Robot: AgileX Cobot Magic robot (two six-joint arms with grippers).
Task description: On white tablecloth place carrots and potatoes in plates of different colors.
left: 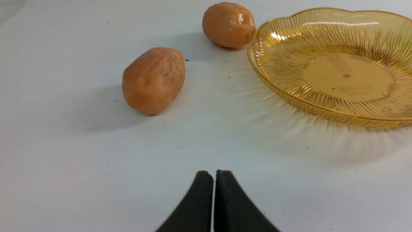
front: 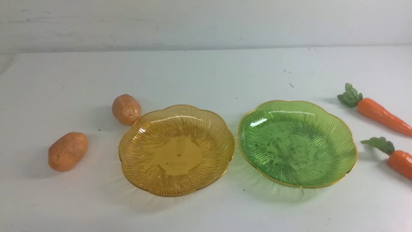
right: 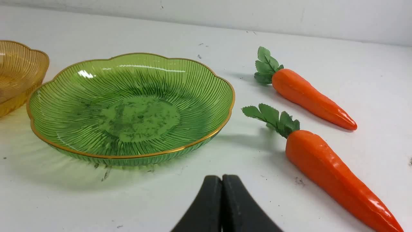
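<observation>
On the white tablecloth (front: 206,74) an amber-yellow plate (front: 176,150) stands beside a green plate (front: 297,143), both empty. Two potatoes lie left of the amber plate: one (front: 126,109) touches its far rim, the other (front: 68,151) lies apart, nearer me. Two carrots lie right of the green plate, the far one (front: 378,111) and the near one (front: 394,157). Neither arm shows in the front view. My left gripper (left: 214,174) is shut and empty, short of the near potato (left: 154,80). My right gripper (right: 221,178) is shut and empty, between the green plate (right: 130,106) and the near carrot (right: 334,174).
A pale wall (front: 206,22) runs along the far edge of the table. Small dark specks (front: 291,85) dot the cloth behind the green plate. The two plates nearly touch at their rims.
</observation>
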